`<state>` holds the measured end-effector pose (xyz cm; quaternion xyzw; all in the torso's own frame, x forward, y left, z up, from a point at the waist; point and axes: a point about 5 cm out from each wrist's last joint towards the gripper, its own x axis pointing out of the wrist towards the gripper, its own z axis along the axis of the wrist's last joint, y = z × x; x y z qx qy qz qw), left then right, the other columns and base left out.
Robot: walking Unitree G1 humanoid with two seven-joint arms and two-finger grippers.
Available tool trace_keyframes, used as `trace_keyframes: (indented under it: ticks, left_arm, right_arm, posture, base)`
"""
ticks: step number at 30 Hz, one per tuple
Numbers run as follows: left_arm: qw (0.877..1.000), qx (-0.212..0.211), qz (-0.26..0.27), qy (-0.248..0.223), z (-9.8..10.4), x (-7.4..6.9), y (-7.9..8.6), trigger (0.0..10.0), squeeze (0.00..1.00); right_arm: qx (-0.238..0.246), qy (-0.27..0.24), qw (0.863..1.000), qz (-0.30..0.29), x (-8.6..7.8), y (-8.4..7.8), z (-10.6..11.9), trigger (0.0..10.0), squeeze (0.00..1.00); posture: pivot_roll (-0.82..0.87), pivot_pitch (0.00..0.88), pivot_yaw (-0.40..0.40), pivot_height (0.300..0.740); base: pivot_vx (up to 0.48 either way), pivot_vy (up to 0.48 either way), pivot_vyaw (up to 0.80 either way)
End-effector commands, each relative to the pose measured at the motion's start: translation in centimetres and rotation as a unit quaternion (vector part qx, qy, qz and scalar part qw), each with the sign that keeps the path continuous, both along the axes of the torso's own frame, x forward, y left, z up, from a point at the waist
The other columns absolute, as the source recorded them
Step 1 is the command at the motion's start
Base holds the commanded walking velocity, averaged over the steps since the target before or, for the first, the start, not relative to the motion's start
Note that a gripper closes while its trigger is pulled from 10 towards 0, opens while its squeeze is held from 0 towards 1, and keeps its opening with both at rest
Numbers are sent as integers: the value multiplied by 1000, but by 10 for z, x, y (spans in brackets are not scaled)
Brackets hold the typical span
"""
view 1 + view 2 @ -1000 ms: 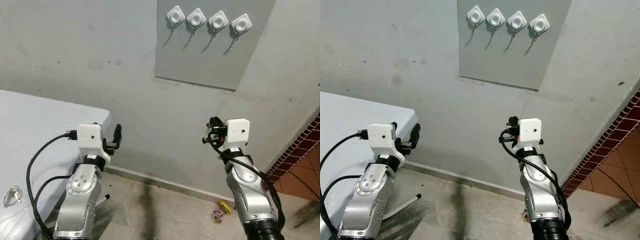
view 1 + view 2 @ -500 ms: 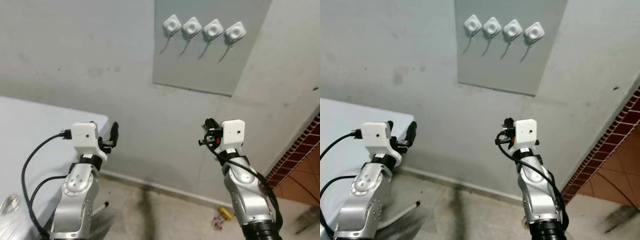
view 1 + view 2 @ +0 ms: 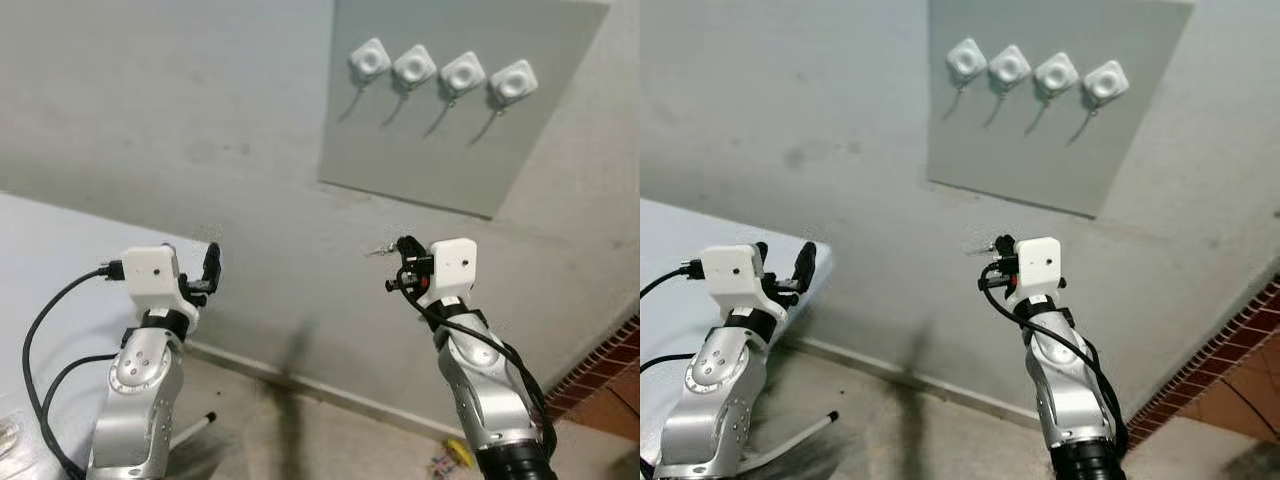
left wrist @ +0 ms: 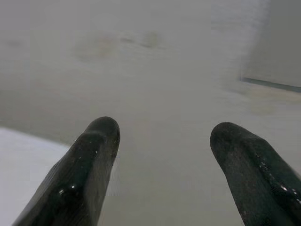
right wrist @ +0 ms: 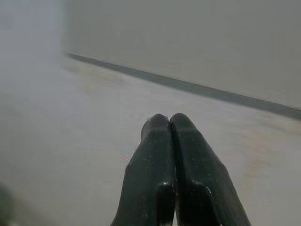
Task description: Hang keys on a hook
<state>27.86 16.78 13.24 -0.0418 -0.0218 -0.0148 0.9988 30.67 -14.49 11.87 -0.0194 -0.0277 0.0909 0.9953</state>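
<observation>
**Both arms raised below the hook board**

Head views: four white hooks sit in a row on a grey panel high on the wall. The right gripper is lifted toward the wall well below them — a thin glint at its tip, too small to name. The left gripper hovers beside a white table; blurred keys lie at its near edge.

Left wrist view: fingers spread wide — nothing between them.

Right wrist view: fingers pressed tight together.
</observation>
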Motion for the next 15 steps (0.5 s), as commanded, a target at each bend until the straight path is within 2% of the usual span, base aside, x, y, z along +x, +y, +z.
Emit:
trace_keyframes:
  ticks: [1, 10, 15]
  left_arm:
    - [1000, 6, -3, -5, 4, 0, 1, 10000, 0]
    - [1000, 5, -1, -5, 5, 0, 1, 10000, 0]
    - [1000, 7, -6, -18, 9, 0, -3, 10000, 0]
  right_arm:
    - [3, -11, 1000, -2, 2, -1, 7, 10000, 0]
    - [2, -9, 1000, 0, 2, 0, 7, 10000, 0]
    - [-2, -14, 1000, 13, 2, 1, 9, 10000, 0]
  posture:
    - [-63, 0, -22, 740]
    - [-60, 0, -24, 740]
    - [-60, 0, -25, 740]
  base:
    - [345, 0, 0]
    - [344, 0, 0]
    - [0, 0, 0]
